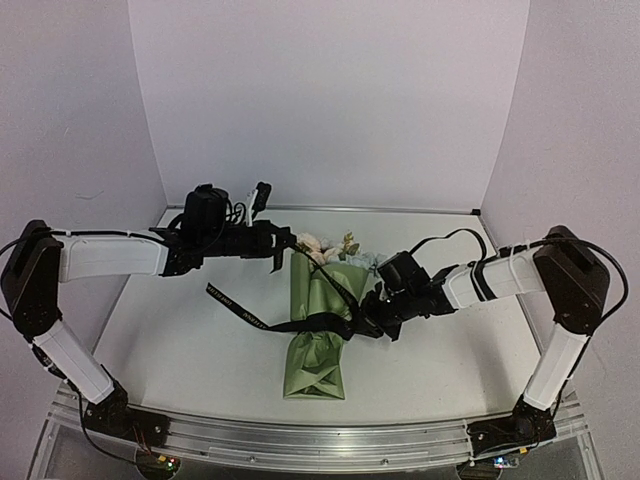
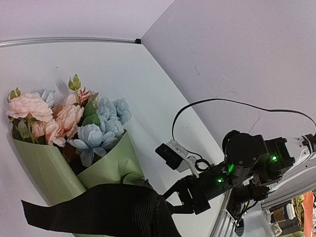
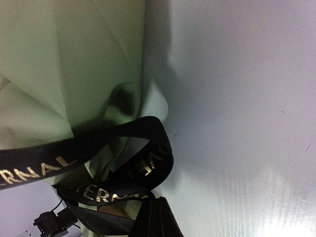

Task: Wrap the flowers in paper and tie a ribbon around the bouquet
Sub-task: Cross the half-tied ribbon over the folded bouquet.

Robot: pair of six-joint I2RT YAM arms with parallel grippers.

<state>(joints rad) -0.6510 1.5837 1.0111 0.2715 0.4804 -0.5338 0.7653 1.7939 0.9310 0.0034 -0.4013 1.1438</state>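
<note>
Two grips share one ribbon (image 1: 240,308), and that is where the risk lies. Seen from the top, the bouquet (image 1: 318,345) lies on the worktop (image 1: 170,350) between the arms, blooms at the far end and stem end toward the bases. The ribbon crosses the bouquet about midway. One tail trails loose to the left, and another strand climbs to the left pincer (image 1: 283,247), which is clenched on it near the blooms. The right pincer (image 1: 372,318) is closed on the ribbon just beside the bouquet's right edge. No knot shows, so I judge the tie is not yet cinched. If the two pulls are uneven, the light bouquet could slide or roll across the worktop instead of the loop tightening.

From the left wrist, the flowers (image 2: 74,116) sit in the wide mouth of the paper (image 2: 44,173). A broad black band of ribbon fills the lower edge, close to the lens. A pull toward the blooms could drag the loop off the waist and onto the flower heads, crushing them.

From the right wrist, a lettered loop of ribbon lies slack against the creased paper and runs down into the grip at the bottom edge; the fingers themselves are hard to make out. The loop looks twisted, so it may bind when drawn tight. A hard tug could tear the thin paper or let the wrap spring open.
</note>
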